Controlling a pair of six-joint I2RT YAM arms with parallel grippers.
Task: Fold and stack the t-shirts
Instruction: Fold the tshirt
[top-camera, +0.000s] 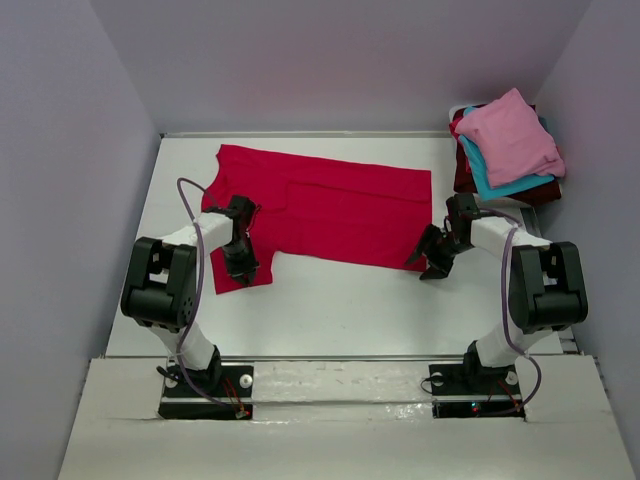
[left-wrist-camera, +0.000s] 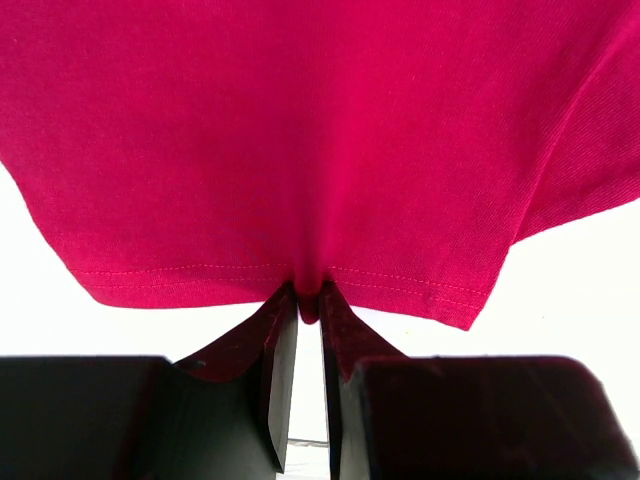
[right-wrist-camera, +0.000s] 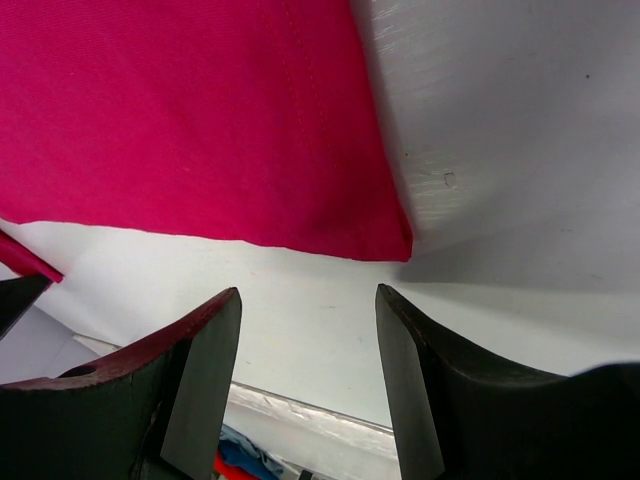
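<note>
A crimson t-shirt (top-camera: 340, 205) lies spread flat on a white table (top-camera: 330, 310), with one arm at each of its near ends.

The left pincer (left-wrist-camera: 309, 300) is clamped on the shirt. Its two dark fingers stand almost together, and a small fold of the stitched sleeve hem is nipped between their tips. From that pinch the red cloth fans out ahead of the pincer and to both sides, filling most of the left wrist view. Bare white table shows on either side, just under the hem.

The right pincer (right-wrist-camera: 308, 291) has its fingers well apart, with nothing between them. Its tips stand over bare table. The shirt's near corner lies just ahead of its right-hand finger, not touching it, and the rest of the cloth runs ahead and off to the pincer's left. Whether the tips touch the table cannot be told.

Farther ahead of the right pincer and off to its right, at the table's back corner, other shirts sit in a pile: a light pink t-shirt (top-camera: 510, 135) on top, a teal t-shirt (top-camera: 490, 185) under it, and a dark maroon t-shirt (top-camera: 463, 175) lowest.
</note>
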